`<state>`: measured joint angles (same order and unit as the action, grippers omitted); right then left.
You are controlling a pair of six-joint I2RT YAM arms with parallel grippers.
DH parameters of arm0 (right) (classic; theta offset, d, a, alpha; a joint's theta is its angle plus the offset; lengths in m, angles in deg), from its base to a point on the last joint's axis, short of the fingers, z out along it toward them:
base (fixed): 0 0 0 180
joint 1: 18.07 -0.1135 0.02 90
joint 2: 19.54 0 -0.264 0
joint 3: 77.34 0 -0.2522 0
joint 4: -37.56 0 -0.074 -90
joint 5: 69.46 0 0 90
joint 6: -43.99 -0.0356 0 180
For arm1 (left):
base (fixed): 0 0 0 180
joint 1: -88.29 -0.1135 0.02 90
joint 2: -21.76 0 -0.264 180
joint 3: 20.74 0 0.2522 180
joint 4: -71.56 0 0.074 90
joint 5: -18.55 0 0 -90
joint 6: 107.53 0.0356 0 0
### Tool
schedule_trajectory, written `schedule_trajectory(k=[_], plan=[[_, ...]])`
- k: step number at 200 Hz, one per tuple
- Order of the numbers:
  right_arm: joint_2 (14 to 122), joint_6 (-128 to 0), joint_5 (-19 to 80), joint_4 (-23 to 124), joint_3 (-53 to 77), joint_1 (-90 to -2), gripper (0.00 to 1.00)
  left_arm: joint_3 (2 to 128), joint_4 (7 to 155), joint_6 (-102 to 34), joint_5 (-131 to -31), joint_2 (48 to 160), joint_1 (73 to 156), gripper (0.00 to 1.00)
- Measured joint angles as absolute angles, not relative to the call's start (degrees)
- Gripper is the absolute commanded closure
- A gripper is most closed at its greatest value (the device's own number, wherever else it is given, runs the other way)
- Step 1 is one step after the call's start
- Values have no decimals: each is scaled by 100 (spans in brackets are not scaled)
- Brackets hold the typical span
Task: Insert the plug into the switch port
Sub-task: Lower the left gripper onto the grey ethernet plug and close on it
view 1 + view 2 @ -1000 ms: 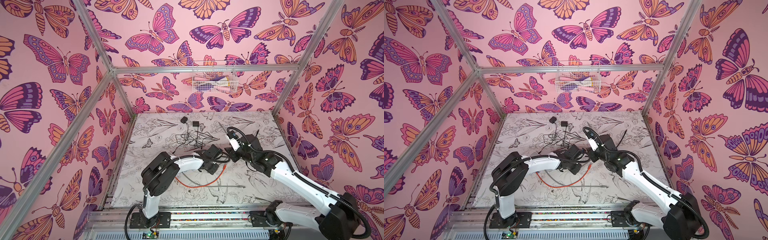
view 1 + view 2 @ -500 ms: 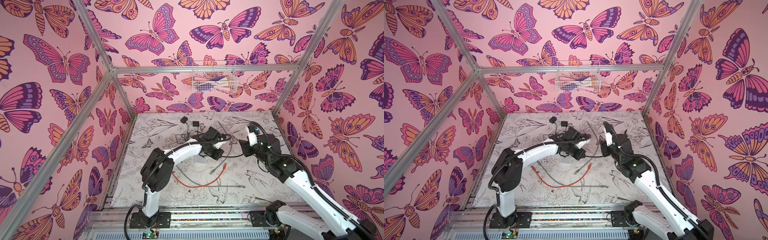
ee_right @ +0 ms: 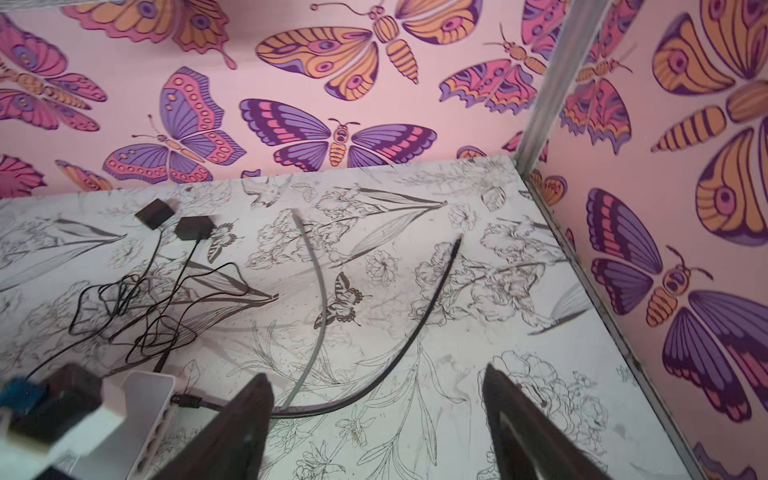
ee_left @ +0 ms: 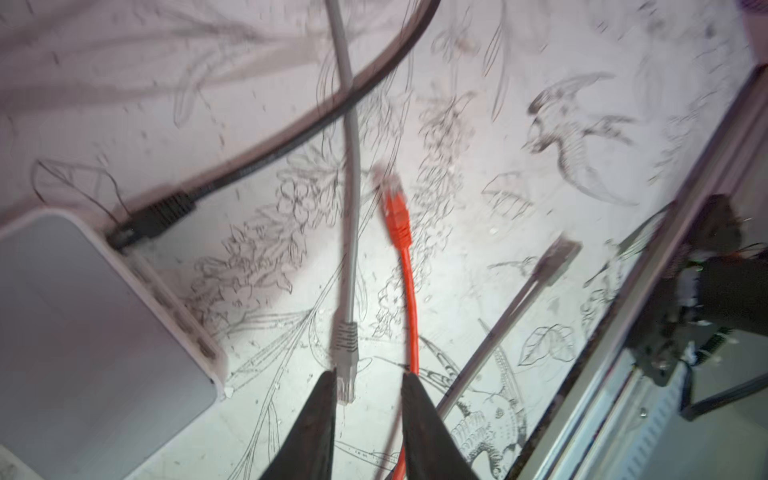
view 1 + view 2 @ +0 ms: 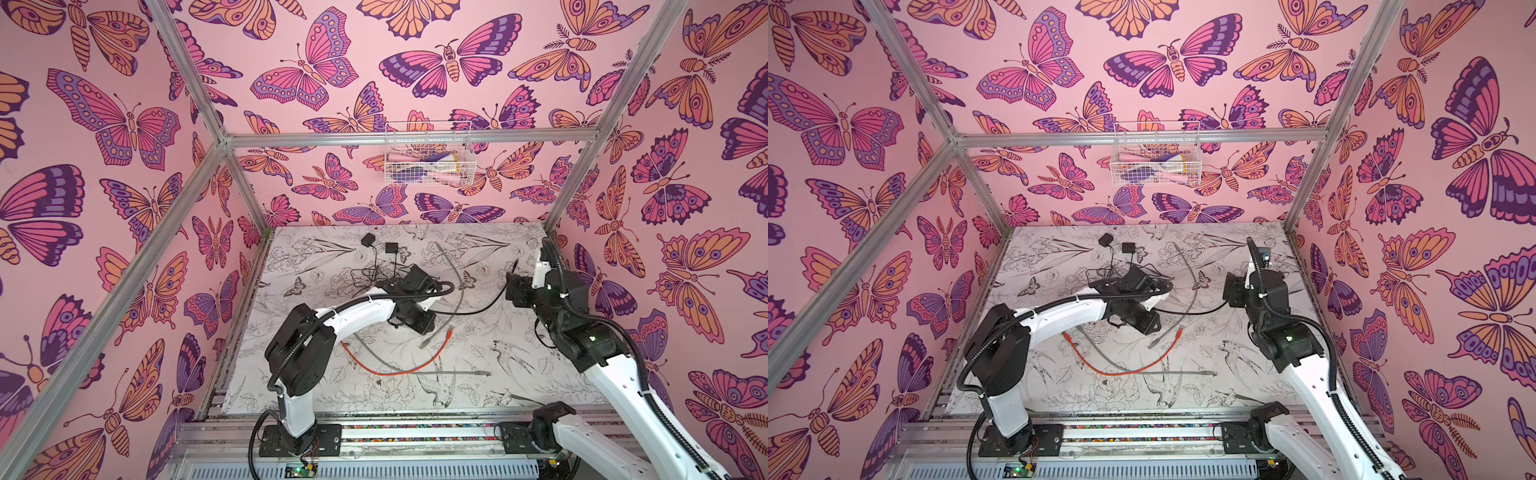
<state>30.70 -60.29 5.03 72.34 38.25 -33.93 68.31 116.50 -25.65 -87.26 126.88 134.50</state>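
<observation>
— Pink butterfly-printed walls point(image 5: 124, 124): edges, please.
— Closed on three sides, with aluminium frame posts point(image 5: 577, 174) at the corners and a front rail bearing both arm bases. A white wire basket point(image 5: 428, 153) hangs on the back wall. Freest room is the far right of the floor, where only the loose end of the black cable point(image 3: 415, 332) lies.
— Surface?
— One white sheet with black floral line drawings point(image 5: 519, 374). Far left: two small black square adapters point(image 5: 368, 240) trailing tangled thin black wires point(image 5: 365, 274). Mid-floor: a long orange patch cable point(image 5: 390, 374) and a grey patch cable point(image 5: 461, 286) that crosses the black one.
— Location of the task item?
— Under the left wrist sits the white rectangular network switch point(image 4: 83, 332). The black plug point(image 4: 158, 216) is seated in its end port.
— State of the left gripper point(image 4: 369, 376)?
— Low over the sheet, jaws partly apart. The grey plug point(image 4: 345, 365) lies in the gap, just beside one finger, unclamped. The orange plug point(image 4: 392, 199) is near, lying free.
— And the right gripper point(image 3: 374, 386)?
— Above the floor near the right wall, jaws spread wide, nothing between them.
</observation>
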Motion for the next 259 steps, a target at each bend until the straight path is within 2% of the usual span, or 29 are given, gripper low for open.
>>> schedule_trajectory(k=[49, 122, 182, 206, 238, 259], plan=[[3352, -6385, 872, 7278, 3895, -3343, 19, 6741, 11672, -2597, -8239, 12730, 13700, 68], [3256, -6407, 1100, 7271, 4072, -3343, 19, 7039, 11770, -2591, -7913, 13491, 13966, 65], [3171, -6414, 1126, 7245, 4216, -3343, 19, 7718, 12277, -2549, -7325, 14004, 14128, 65], [3162, -6414, 1141, 7210, 4216, -3343, 19, 7876, 12450, -2523, -6993, 14114, 14235, 76], [3116, -6414, 1137, 7210, 4216, -3343, 19, 7924, 12533, -2436, -6842, 14135, 14235, 100], [3024, -6407, 1086, 7214, 4214, -3323, 19, 7935, 12559, -2353, -6851, 14122, 14229, 100]])
